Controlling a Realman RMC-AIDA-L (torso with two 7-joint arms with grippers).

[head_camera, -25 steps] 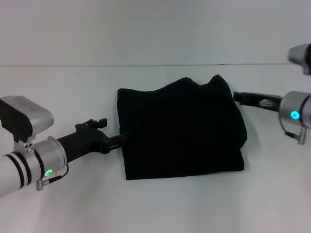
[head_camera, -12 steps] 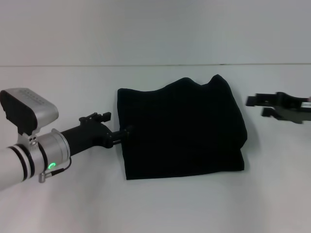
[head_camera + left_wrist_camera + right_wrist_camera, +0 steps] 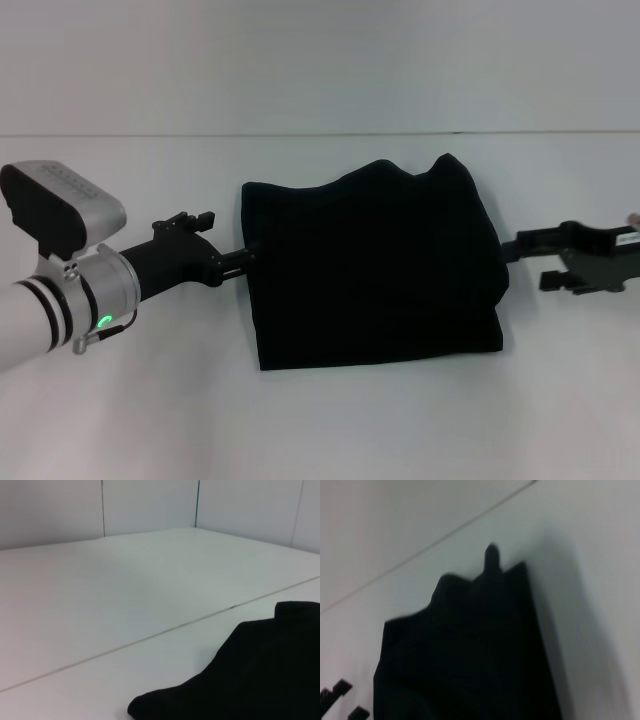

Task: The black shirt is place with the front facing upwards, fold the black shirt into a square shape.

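The black shirt (image 3: pixel 372 262) lies mid-surface (image 3: pixel 150 420), already folded into a rough square with a rumpled far edge. Left gripper (image 3: pixel 243 258) at nine o'clock, right gripper (image 3: pixel 510 248) at three; both have their fingers apart.

White table (image 3: pixel 330 420), folded black shirt (image 3: pixel 375 265) lying flat at its centre
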